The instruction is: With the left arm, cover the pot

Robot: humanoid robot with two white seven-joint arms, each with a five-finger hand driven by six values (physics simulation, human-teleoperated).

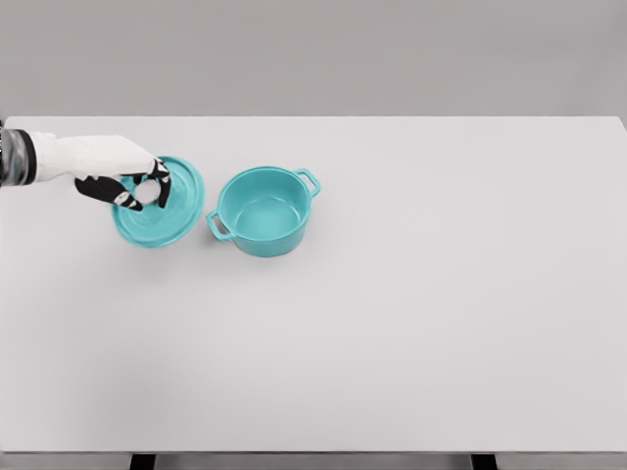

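Left hand point(137, 186) came in from the left edge of the head view, white forearm level across the table point(411, 323), black-and-white fingers point(162, 186) curled down over the middle of the lid point(181, 211). I read it as grasping the lid at its centre, where the knob sat; the knob itself was visible between the fingers, but I could not confirm contact there

Surroundings: white table only, grey backdrop behind. Between lid and pot point(263, 211) I saw bare tabletop and nothing in the way. Right arm not visible in this view

Lid: teal, round, on the left part of the table toward the far side, directly beneath the hand. Its right rim sat just beside the pot's near-left handle, apart from it as far as I could tell. The disc looked slightly tilted, near-left rim lower, though I could not tell whether it rested on the table or was lifted off it

Pot: teal, upright, open and uncovered, mouth facing up, just right of the lid. Its two handles lay on a diagonal axis, one toward near-left, the other toward far-right
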